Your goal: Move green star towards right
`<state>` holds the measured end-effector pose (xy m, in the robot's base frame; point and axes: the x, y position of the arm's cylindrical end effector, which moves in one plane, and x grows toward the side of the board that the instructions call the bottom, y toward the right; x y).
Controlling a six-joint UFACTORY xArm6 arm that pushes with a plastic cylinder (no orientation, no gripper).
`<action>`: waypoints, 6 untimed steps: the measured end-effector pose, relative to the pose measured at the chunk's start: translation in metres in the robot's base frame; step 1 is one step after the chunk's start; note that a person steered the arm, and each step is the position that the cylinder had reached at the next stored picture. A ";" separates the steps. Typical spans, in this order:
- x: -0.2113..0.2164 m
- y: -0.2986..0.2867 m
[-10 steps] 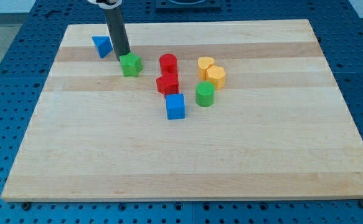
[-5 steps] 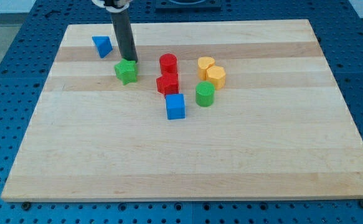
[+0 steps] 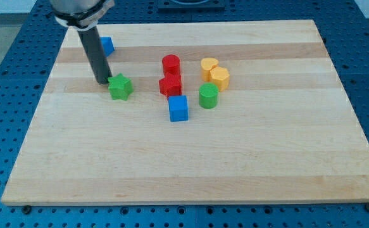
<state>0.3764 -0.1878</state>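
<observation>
The green star (image 3: pixel 120 87) lies on the wooden board (image 3: pixel 190 158), left of the middle cluster of blocks. My tip (image 3: pixel 102 82) stands just to the star's left, touching or nearly touching its left side. The dark rod rises from the tip toward the view's top left and hides part of the blue block behind it.
A blue block (image 3: pixel 107 45) sits at the upper left, partly behind the rod. To the star's right are a red cylinder (image 3: pixel 171 64), a red block (image 3: pixel 170 85), a blue cube (image 3: pixel 178 108), a green cylinder (image 3: pixel 208 95) and two yellow blocks (image 3: pixel 209 65) (image 3: pixel 220 78).
The green star has slid down and to the left. My tip has moved from behind the star round to its left side.
</observation>
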 end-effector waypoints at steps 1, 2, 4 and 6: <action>0.010 0.003; 0.010 0.010; 0.002 0.028; 0.018 0.033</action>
